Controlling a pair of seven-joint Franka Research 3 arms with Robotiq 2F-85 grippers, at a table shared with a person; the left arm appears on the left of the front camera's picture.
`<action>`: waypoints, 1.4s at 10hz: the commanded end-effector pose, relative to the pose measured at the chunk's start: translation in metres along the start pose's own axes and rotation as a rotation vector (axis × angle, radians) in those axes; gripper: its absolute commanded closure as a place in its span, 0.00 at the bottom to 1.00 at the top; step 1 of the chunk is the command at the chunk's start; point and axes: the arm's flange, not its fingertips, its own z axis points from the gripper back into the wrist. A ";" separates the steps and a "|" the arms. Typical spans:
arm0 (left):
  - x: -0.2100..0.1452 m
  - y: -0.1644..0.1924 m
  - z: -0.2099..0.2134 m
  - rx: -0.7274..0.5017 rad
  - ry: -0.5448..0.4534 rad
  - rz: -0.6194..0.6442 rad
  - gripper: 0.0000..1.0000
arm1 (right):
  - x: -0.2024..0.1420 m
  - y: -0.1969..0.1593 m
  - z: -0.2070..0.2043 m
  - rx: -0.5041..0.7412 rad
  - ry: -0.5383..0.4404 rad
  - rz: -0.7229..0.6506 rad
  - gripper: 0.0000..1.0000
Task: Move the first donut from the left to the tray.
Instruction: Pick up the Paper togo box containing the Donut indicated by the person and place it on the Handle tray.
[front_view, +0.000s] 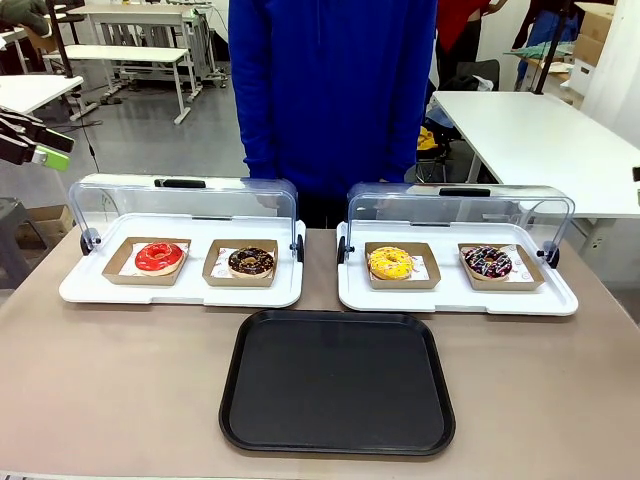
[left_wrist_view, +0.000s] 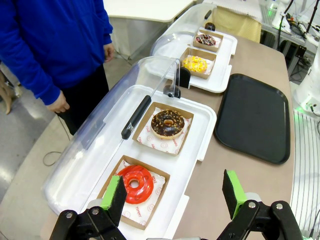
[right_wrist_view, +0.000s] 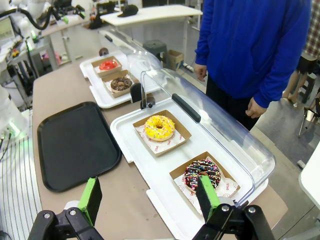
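Left gripper (left_wrist_view: 175, 189): spread wide, holding nothing, high up, left of the red-glazed donut (front_view: 159, 257).
Right gripper (right_wrist_view: 148, 187): spread, holding nothing.
Red-glazed donut: sat in its cardboard holder (front_view: 118, 268) on the left white tray (front_view: 95, 290).
Black tray (front_view: 338, 385): lay just before both white trays.

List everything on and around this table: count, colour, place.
table: one, grey-brown, under everything
white trays: two, white, side by side at the far edge
clear lids: two, transparent, swung open behind the trays
cardboard holders: four, brown, two per white tray
red-glazed donut: one, red, left tray, left holder
chocolate donut: one, brown, left tray, right holder
yellow donut: one, yellow, right tray, left holder
sprinkled donut: one, dark, right tray, right holder
black tray: one, black, near middle
person: one, blue top, far side
left gripper: one, black, green pads, open
right gripper: one, same colours, open
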 end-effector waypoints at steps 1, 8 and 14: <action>0.001 0.000 -0.001 -0.006 -0.015 -0.005 0.00 | 0.002 -0.003 -0.001 -0.002 -0.027 0.027 0.00; 0.001 0.000 -0.001 -0.006 -0.015 -0.005 0.00 | 0.002 -0.003 -0.001 -0.002 -0.027 0.027 0.00; 0.001 0.000 -0.001 -0.006 -0.015 -0.005 0.00 | 0.002 -0.003 -0.001 -0.002 -0.027 0.027 0.00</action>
